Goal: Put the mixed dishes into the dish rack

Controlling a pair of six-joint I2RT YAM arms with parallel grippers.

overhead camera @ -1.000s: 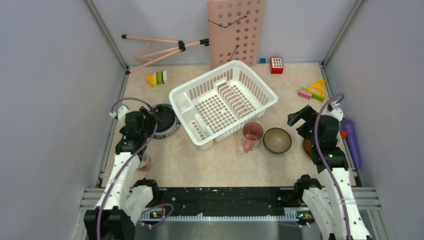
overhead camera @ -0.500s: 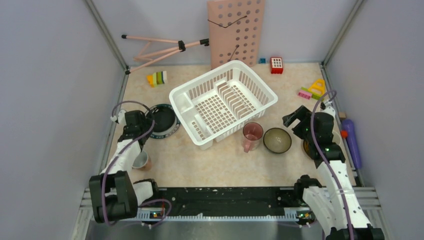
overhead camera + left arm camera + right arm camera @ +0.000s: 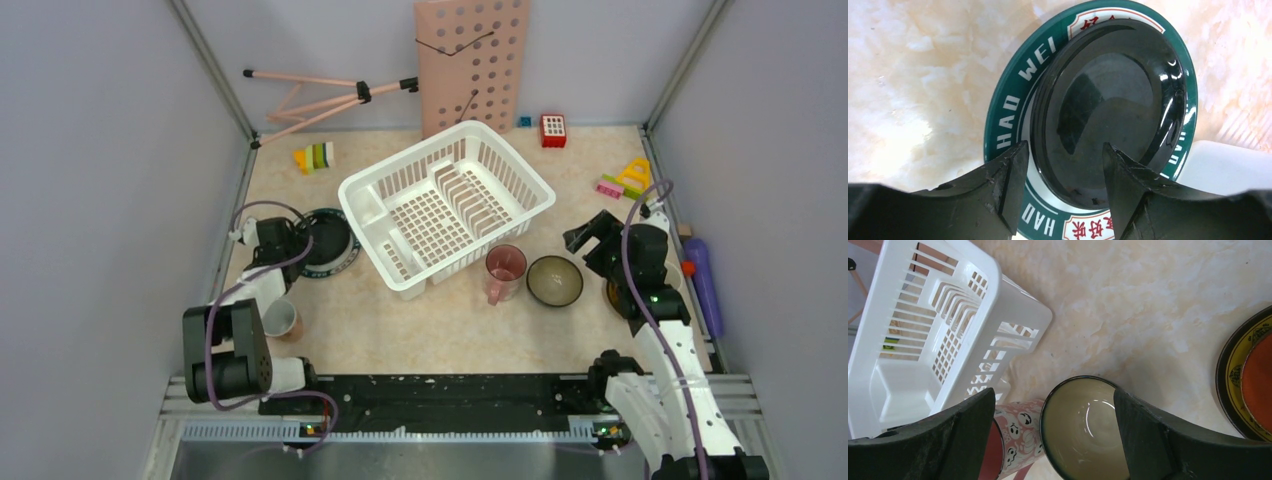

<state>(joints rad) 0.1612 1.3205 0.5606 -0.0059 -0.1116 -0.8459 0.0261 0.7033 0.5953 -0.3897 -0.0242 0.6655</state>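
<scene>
White arm links [image 3: 683, 372], black joints, looping purple cables [image 3: 627, 245], dark wedge-shaped gripper fingers [image 3: 1003, 185].

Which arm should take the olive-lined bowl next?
Right. The right gripper hangs open close to the bowl, which sits framed between its fingers in the wrist view. The left gripper is across the dish rack, over the dark plate on the teal-rimmed plate.
</scene>
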